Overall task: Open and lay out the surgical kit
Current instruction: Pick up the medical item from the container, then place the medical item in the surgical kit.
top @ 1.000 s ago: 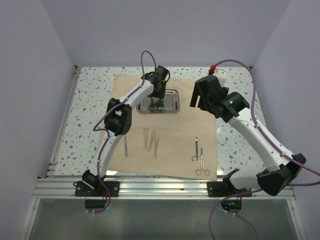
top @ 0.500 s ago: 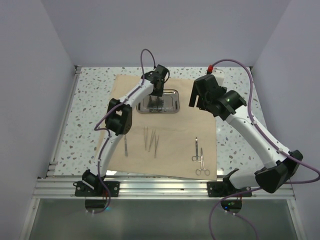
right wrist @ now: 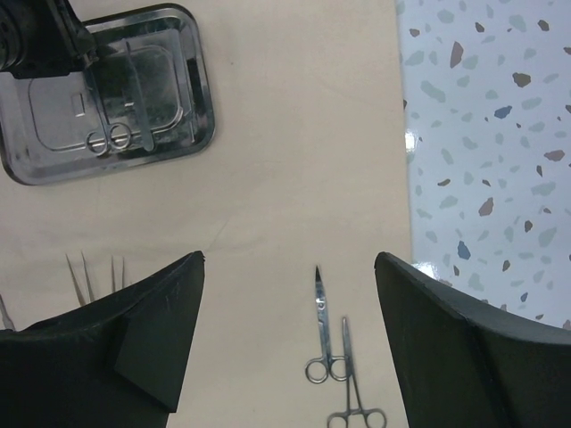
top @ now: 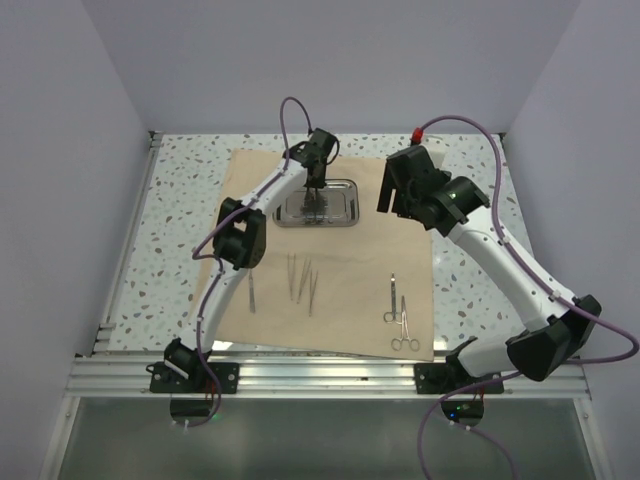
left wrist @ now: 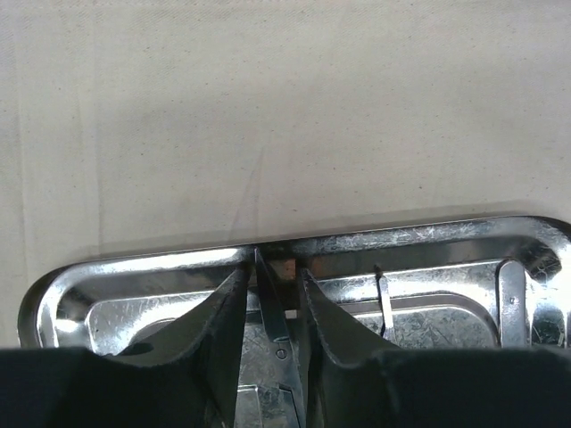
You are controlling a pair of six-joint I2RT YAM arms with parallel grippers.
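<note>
The terrazzo table (top: pixel 180 200) carries the tan cloth wrap (top: pixel 350 250), spread flat. The steel tray (top: pixel 347 190) rests on the far part of the wrap. The right gripper (right wrist: pixel 290 260) hangs above the wrap beside the tray, jaws spread wide and empty. The left gripper (left wrist: pixel 273 273) sits inside the tray, jaws narrowed around a slim instrument (left wrist: pixel 272 316); whether they clamp it cannot be determined. Tweezers (top: pixel 302 278), a scalpel (top: pixel 251 290) and two ring-handled instruments (top: pixel 398 312) lie on the near part of the wrap.
</note>
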